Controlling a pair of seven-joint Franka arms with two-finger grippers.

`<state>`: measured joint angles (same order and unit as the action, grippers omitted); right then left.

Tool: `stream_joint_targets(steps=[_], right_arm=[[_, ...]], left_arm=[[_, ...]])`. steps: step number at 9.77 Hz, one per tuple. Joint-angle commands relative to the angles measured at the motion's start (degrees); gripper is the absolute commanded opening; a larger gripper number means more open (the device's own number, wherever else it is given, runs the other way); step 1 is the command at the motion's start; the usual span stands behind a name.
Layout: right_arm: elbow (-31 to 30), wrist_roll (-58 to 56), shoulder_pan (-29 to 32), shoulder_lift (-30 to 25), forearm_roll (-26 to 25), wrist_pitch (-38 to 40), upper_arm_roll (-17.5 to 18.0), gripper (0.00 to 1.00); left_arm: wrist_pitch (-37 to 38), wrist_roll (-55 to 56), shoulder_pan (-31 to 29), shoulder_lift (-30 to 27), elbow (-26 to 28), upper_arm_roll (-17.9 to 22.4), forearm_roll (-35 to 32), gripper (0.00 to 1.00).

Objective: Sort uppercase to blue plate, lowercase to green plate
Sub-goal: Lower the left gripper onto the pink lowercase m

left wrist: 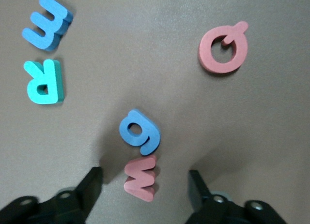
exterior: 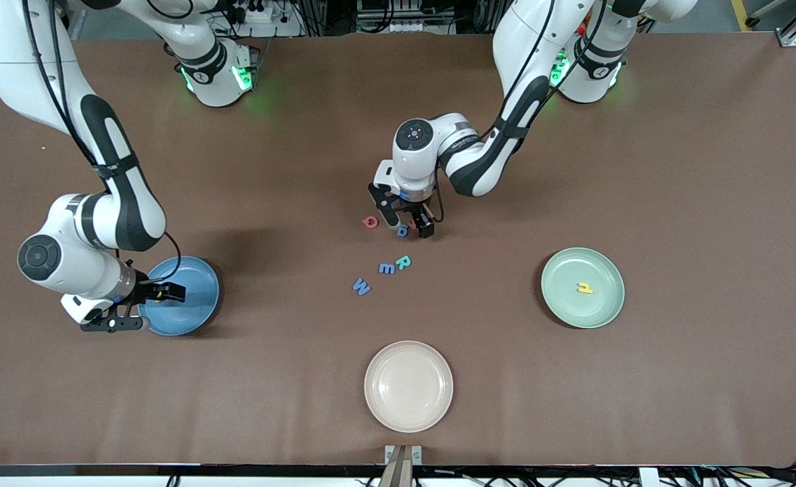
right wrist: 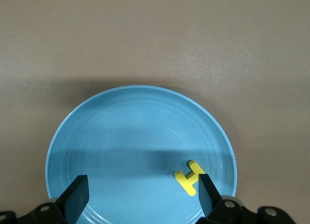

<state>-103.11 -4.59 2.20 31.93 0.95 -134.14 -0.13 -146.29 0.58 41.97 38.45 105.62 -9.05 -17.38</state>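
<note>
The bench (exterior: 675, 169) under me is covered in a matt brown sheet with a fine, slightly grainy look, while the blue plate (right wrist: 97, 137) has a smooth, softly glossy glaze with faint concentric rings. The letters, such as the red w (left wrist: 141, 178), blue g (left wrist: 139, 132) and teal R (left wrist: 44, 82), look like thick matt foam with soft cut edges. My end effector fingers (left wrist: 87, 187) are matt black plastic.

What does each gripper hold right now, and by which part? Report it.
Nothing is held. The left gripper is low over the red w, jaws open on either side and not touching it. The right gripper hangs open over the blue plate.
</note>
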Motion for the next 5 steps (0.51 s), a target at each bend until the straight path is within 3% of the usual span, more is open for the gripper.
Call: stream_joint_targets(steps=[1, 5], right_arm=[[0.8, 1.0, -0.2, 0.2, -0.1, 0.9, 0.0, 1.00], [0.8, 1.0, -0.2, 0.2, -0.1, 0.9, 0.0, 1.00]], left_arm=[[-0.6, -0.8, -1.6, -1.2, 1.8, -0.7, -0.8, 0.76], [-0.7, -0.8, -3.1, -1.0, 1.8, -2.8, 1.9, 0.74]])
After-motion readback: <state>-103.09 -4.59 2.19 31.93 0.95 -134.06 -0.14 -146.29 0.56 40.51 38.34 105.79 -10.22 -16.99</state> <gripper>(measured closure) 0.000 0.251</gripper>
